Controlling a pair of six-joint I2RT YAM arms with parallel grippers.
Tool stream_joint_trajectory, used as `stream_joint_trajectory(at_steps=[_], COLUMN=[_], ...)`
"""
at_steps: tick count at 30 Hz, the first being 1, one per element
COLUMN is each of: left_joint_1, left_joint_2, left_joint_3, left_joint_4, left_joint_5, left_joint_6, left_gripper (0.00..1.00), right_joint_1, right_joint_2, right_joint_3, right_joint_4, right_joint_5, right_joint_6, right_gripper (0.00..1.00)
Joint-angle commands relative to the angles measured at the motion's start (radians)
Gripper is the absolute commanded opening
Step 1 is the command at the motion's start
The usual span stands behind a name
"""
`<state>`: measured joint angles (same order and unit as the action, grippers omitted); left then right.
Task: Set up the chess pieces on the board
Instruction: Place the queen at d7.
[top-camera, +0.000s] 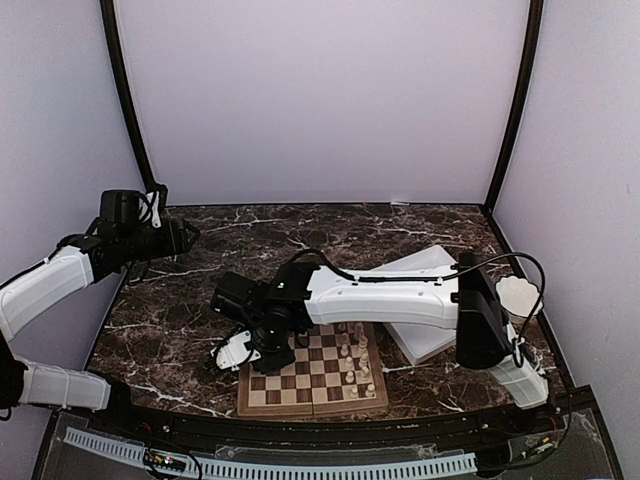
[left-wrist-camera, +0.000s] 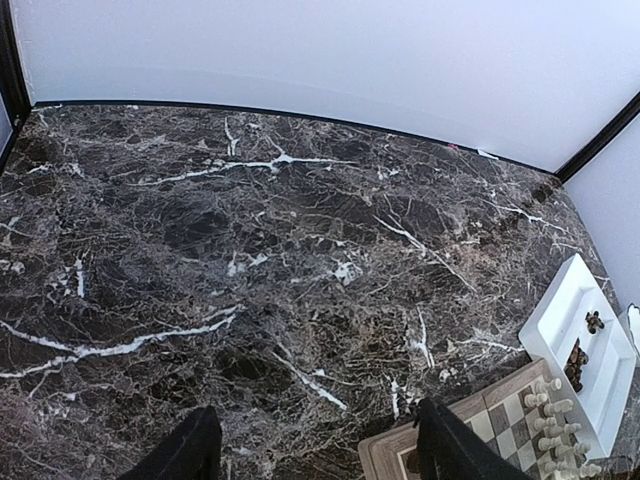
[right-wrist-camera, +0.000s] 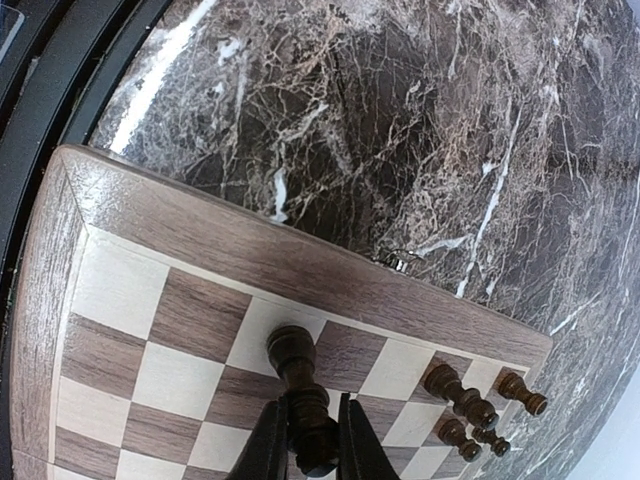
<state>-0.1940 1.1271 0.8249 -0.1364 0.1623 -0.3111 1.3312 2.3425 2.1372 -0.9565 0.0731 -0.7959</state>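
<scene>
Right gripper (right-wrist-camera: 305, 440) pinching one dark piece (right-wrist-camera: 295, 365) upright over an edge-row square of the board (right-wrist-camera: 200, 240); contact with the square unclear. Several dark pieces (right-wrist-camera: 465, 400) stand at its 12 o'clock. Step: placing. Next: seat the base, release, lift straight. Left gripper (left-wrist-camera: 315, 455) spread, empty, above the marble table (left-wrist-camera: 250, 250), 10 o'clock of the board.

Soft even light, faint shadows, sharp focus, mild edge distortion
</scene>
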Motion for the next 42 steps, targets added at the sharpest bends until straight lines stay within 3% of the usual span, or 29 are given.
stream_joint_trajectory(at_steps=[1,28,37,42], left_joint_1=[0.005,0.012,0.017,0.018], left_joint_2=[-0.008,0.013,0.016,0.019], left_joint_3=[-0.006,-0.003,-0.003,-0.003], left_joint_4=[0.001,0.006,0.008,0.009], left_joint_5=[0.017,0.048,0.057,0.060], left_joint_6=[-0.005,-0.011,-0.014,-0.016], left_gripper=[0.69,0.69,0.69,0.69], right_joint_1=[0.009,-0.015,-0.014,-0.014], right_joint_2=[0.015,0.012,0.021,0.022], right_joint_3=[0.021,-0.016,-0.006,-0.006], right_joint_4=[0.034,0.059,0.059,0.062], right_joint_5=[0.021,0.097,0.090,0.092], right_joint_6=[0.000,-0.020,-0.014,-0.012], right_gripper=[0.00,0.00,0.20,0.26])
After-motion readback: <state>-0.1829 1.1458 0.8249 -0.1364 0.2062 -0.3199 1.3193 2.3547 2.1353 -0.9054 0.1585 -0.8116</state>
